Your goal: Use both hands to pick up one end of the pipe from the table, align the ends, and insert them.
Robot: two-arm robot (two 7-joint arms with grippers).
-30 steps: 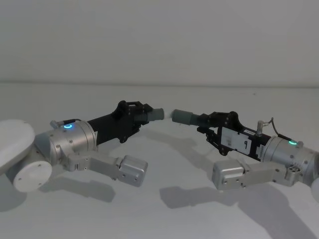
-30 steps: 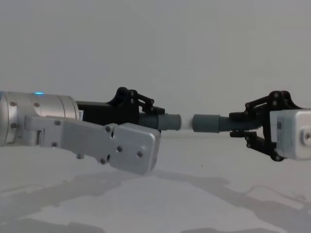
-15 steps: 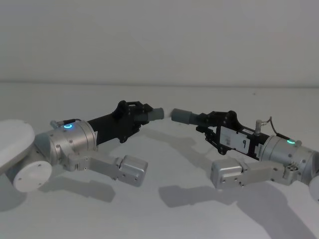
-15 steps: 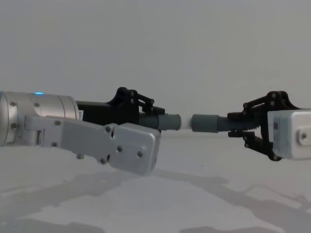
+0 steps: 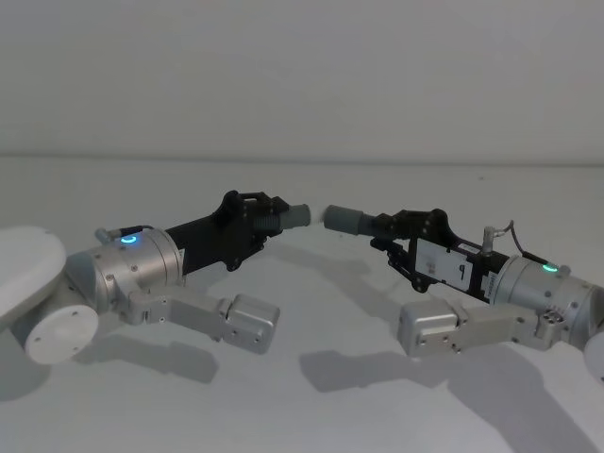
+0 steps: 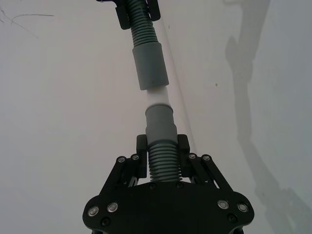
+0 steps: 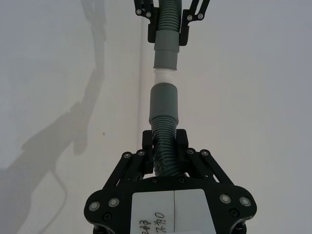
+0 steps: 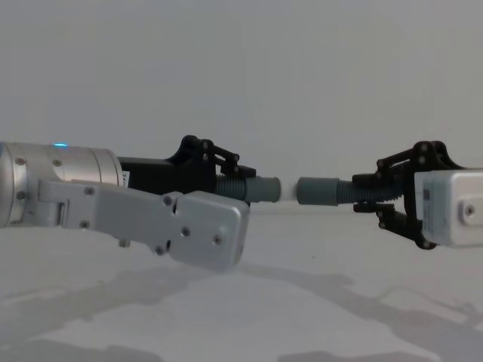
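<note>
— So, any writing you can read on yourself?

— On my right gripper (image 5: 389, 229) there is a white label (image 5: 444, 263) with one dark mark that looks like a "9" from the head view. In the right wrist view the same label carries a few handwritten characters at the edge, cut off, and I cannot make them out.

— What have you got hold of?

— My left gripper (image 5: 274, 216) has its fingers closed around the ribbed part of one hose piece (image 6: 161, 158), with the grey cuff (image 5: 299, 215) sticking out ahead of it and a short white tip (image 6: 158, 97) beyond that. My right gripper is clamped the same way on the ribs of the other hose piece (image 7: 164, 153), its cuff (image 5: 343, 219) pointing back at the first.

— Are the ends joined?

— From the chest view they sit at much the same height, facing each other, near but apart. Both are held up off the counter (image 5: 311, 406).

— Room to move?

— Bare white counter lies under and around both arms, its far edge running along the pale wall (image 5: 302, 75) behind.
</note>
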